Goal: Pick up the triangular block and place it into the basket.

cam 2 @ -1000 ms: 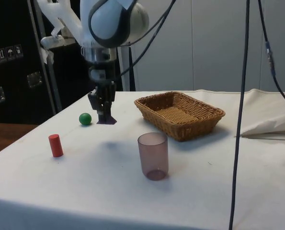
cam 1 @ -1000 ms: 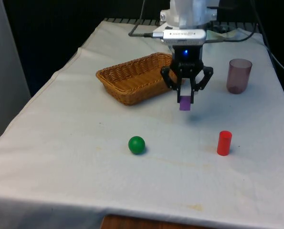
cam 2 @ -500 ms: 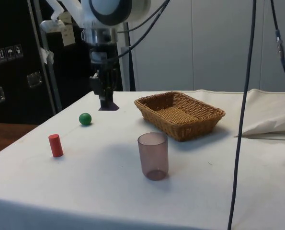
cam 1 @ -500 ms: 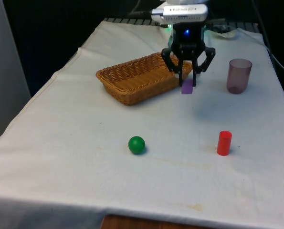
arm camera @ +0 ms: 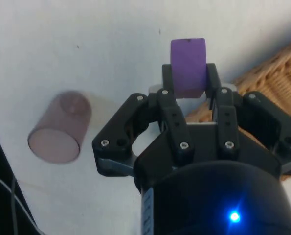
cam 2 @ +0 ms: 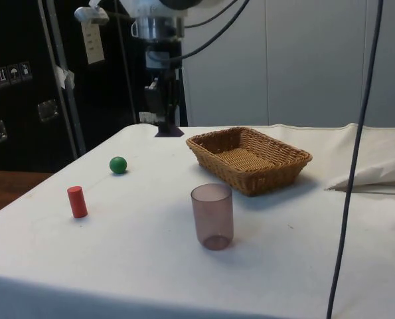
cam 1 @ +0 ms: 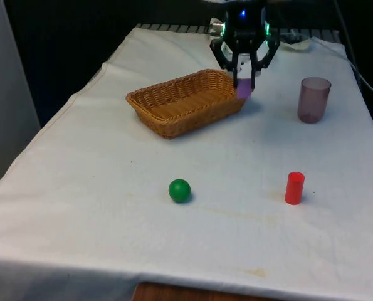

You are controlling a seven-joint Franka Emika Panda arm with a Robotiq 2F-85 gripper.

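The purple triangular block (cam 1: 242,90) hangs in the air, pinched between the two fingers of the end effector (cam 1: 244,80), which is closed on it. In the wrist view the block (arm camera: 188,67) sits between the fingertips with most of its body sticking out past them, so the hold is on its flat faces near one end; that leaves the rest free to drop cleanly when the fingers part.

In the front view the block lies just beside the basket's (cam 1: 150,100) near corner on the front view's right, at about rim height or a little above. The side view shows the block (cam 2: 168,131) clear of the surface (cam 2: 137,266) and to the side of the basket (cam 2: 297,159), not yet over its hollow. The height seems chosen to carry the block over the woven wall without catching it. My reading is that the carry is well along but the release is not yet due: the block needs to travel further over the basket's floor before the fingers let go, or it may strike the rim and fall outside.

The other things stand apart from this path: a translucent cup (cam 1: 314,99) on the front view's right, a red cylinder (cam 1: 294,187) and a green ball (cam 1: 179,190) nearer the camera on the white cloth.
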